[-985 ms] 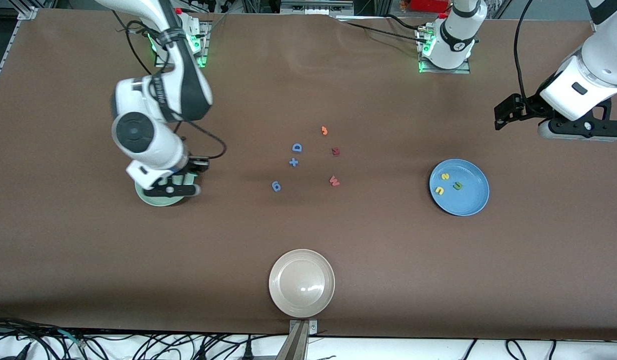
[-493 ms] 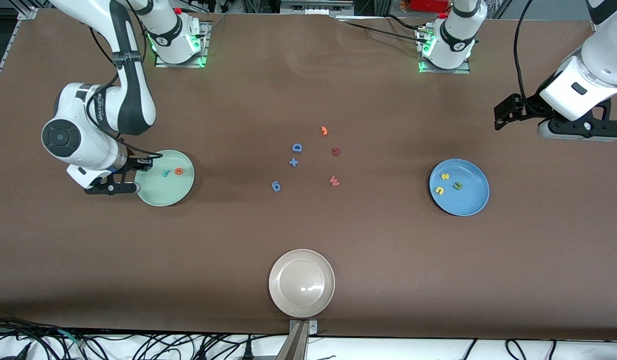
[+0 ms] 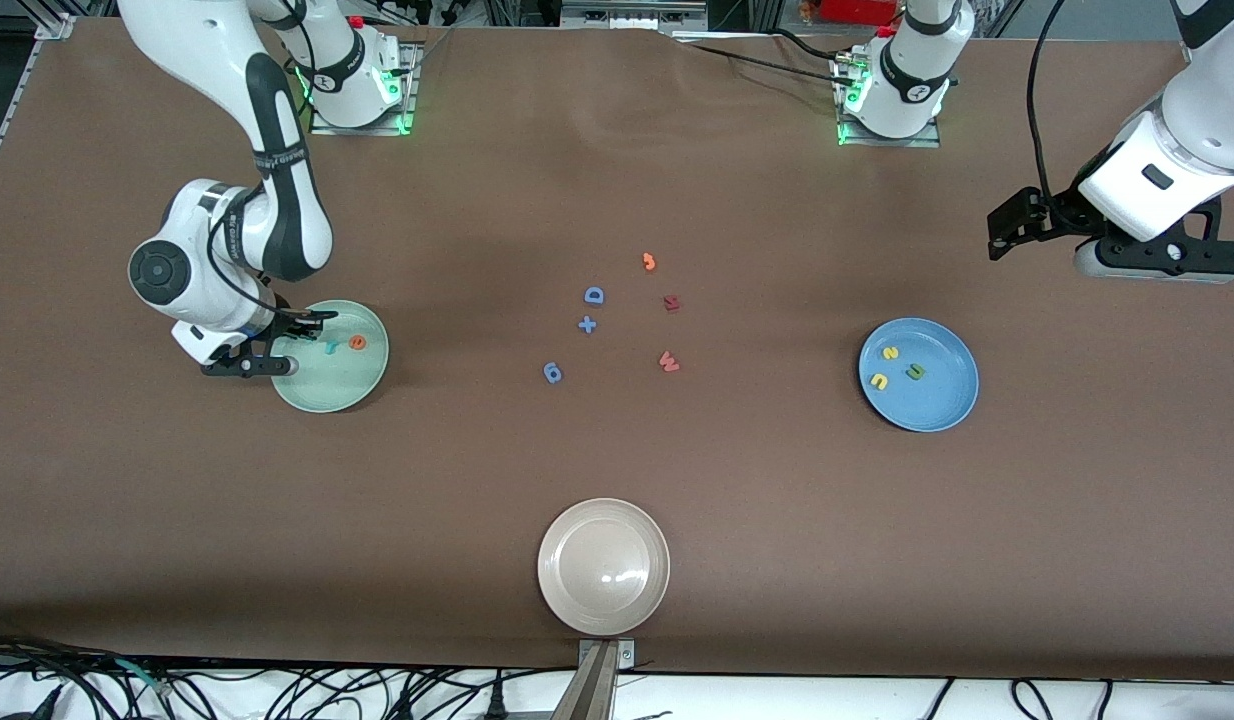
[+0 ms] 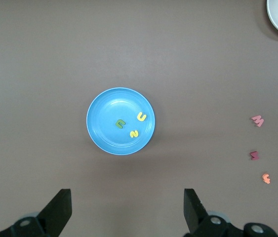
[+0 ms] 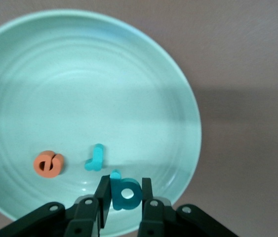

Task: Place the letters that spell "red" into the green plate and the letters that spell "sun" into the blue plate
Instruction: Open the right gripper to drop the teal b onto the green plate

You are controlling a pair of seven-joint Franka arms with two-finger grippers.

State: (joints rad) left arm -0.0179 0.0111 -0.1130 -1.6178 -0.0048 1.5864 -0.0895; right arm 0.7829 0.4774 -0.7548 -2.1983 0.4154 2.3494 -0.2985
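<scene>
The green plate lies toward the right arm's end of the table, with a teal "r" and an orange "e" in it. My right gripper hangs over that plate's edge. In the right wrist view it is shut on the teal "d", just above the plate, beside the "r" and "e". The blue plate holds a yellow "2", a yellow "u" and an olive "n". My left gripper waits open, high up.
In the table's middle lie a blue "D", a blue plus, a blue "d"-like letter, two red letters and an orange hooked piece. A beige plate sits nearest the front camera.
The right arm swung off the green plate toward its own end of the table, then came partly back over the plate's edge, still gripping the "d". The left arm has not moved.
</scene>
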